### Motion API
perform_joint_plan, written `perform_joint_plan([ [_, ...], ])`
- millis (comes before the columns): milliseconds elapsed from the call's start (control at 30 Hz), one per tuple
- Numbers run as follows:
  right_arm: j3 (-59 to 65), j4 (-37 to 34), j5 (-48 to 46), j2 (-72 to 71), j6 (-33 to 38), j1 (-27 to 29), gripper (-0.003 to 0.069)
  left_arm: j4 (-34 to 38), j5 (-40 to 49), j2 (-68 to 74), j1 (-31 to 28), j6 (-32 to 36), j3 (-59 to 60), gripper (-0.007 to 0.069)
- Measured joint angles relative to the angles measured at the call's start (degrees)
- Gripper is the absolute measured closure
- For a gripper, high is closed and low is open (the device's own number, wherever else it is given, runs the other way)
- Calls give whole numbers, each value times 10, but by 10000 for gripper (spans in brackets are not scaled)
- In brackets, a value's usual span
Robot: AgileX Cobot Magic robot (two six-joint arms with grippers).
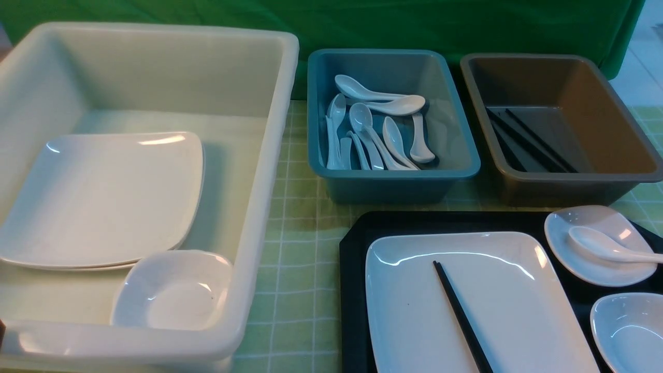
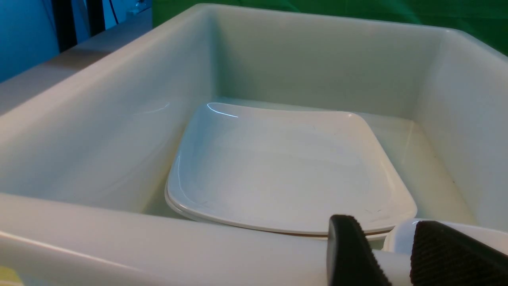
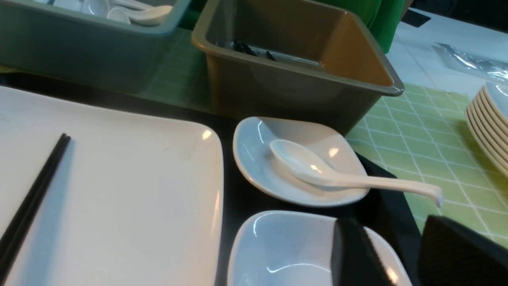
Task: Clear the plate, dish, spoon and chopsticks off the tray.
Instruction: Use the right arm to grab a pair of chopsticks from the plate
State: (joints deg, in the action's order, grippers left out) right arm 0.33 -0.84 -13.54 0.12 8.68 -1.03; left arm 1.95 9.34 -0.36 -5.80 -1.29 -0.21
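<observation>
The black tray (image 1: 356, 248) lies at the front right. On it rests the large white plate (image 1: 513, 295), with the black chopsticks (image 1: 461, 316) lying across it. A small white dish (image 1: 582, 261) at the tray's far right corner holds the white spoon (image 1: 606, 246). A second small dish (image 1: 632, 329) sits nearer. In the right wrist view my right gripper (image 3: 391, 238) is open just over that nearer dish's (image 3: 278, 246) outer rim, near the spoon (image 3: 317, 171) handle. My left gripper (image 2: 383, 234) is open at the white bin's (image 2: 158, 242) near rim, holding nothing. Neither gripper shows in the front view.
The white bin (image 1: 272, 155) on the left holds stacked square plates (image 1: 103, 197) and a small dish (image 1: 171, 290). A blue bin (image 1: 393, 184) of spoons and a brown bin (image 1: 570, 189) with chopsticks stand behind the tray. A stack of plates (image 3: 488, 123) sits beyond the tray's right side.
</observation>
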Motion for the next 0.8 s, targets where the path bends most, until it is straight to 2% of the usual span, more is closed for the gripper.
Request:
perform_joint_plan([
  [333, 0, 0, 35, 0, -1, 0, 417, 0, 0, 0, 0, -2, 0, 403],
  [400, 0, -3, 35, 0, -22, 0, 417, 0, 0, 0, 0, -2, 0, 403],
  [533, 0, -90, 35, 0, -258, 0, 417, 0, 0, 0, 0, -2, 0, 403],
  [600, 0, -111, 35, 0, -366, 0, 417, 0, 0, 0, 0, -2, 0, 403],
  [667, 0, -120, 35, 0, -423, 0, 417, 0, 0, 0, 0, -2, 0, 403],
  [800, 0, -125, 35, 0, -452, 0, 417, 0, 0, 0, 0, -2, 0, 403],
])
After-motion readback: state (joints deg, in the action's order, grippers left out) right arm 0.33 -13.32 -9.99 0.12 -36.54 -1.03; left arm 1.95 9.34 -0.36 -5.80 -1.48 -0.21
